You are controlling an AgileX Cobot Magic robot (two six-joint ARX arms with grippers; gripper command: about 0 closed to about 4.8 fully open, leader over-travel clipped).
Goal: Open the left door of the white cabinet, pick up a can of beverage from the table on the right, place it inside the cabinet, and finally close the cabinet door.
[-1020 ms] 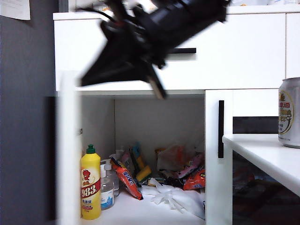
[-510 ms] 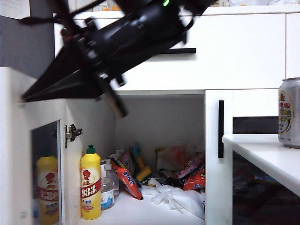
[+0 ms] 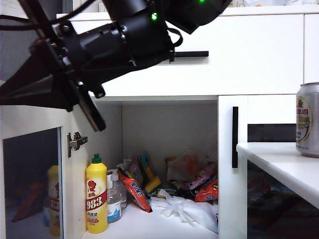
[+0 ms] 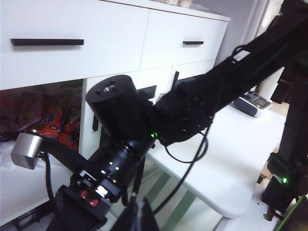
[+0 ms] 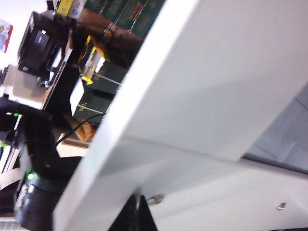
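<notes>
Across the open white cabinet (image 3: 259,55): right hand (image 3: 94,117) clenched; left hand (image 4: 139,216) clenched | yellow bottle (image 3: 96,196) inside

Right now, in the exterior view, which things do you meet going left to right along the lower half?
left door → yellow bottle → snack packets → right door's handle → table → can
</notes>
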